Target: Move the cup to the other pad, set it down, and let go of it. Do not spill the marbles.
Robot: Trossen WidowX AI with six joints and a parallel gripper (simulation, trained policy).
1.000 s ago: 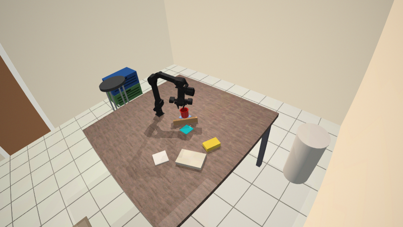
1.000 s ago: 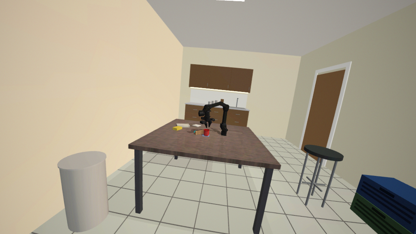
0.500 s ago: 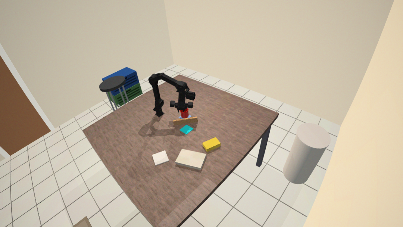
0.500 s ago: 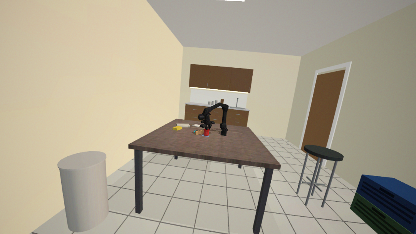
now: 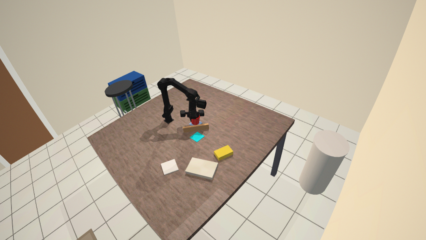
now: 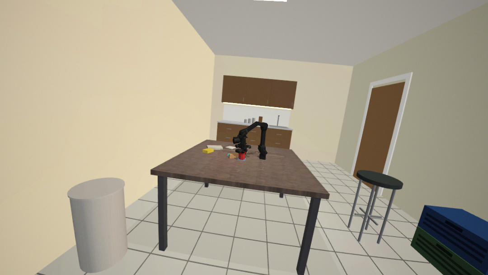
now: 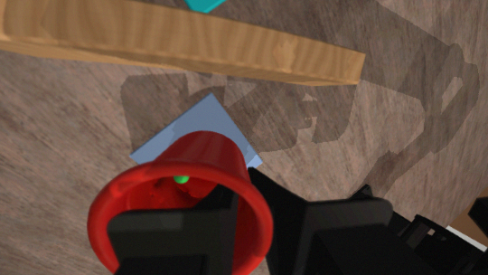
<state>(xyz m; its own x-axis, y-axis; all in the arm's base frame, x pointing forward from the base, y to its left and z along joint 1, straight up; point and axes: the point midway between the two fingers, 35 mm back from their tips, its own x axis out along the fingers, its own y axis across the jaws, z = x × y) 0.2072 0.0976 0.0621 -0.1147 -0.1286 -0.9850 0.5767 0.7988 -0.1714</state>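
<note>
Pinches the red cup (image 5: 195, 121) (image 6: 241, 156) (image 7: 205, 149) by its wall with the claw (image 5: 194, 118) (image 6: 241, 152) (image 7: 242, 172). Shows a green marble (image 7: 181, 179) inside the cup, blue pad (image 5: 190, 123) (image 6: 241, 159) (image 7: 192, 119) beneath.

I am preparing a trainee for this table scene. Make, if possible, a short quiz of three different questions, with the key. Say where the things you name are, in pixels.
1. What stands between the blue pad (image 5: 190, 123) (image 6: 241, 159) (image 7: 199, 118) and the cyan pad (image 5: 197, 136) (image 6: 228, 154) (image 7: 205, 4)?
a) yellow block
b) wooden bar (image 5: 196, 128) (image 6: 232, 156) (image 7: 203, 41)
c) white square
2. True or false: one finger of the gripper (image 5: 194, 117) (image 6: 241, 152) (image 7: 244, 181) reaches inside the red cup (image 5: 195, 120) (image 6: 241, 156) (image 7: 203, 149).
3. Fill in: the marble visible in the wrist view is ____.

Key: 1 b; 2 true; 3 green.
</note>
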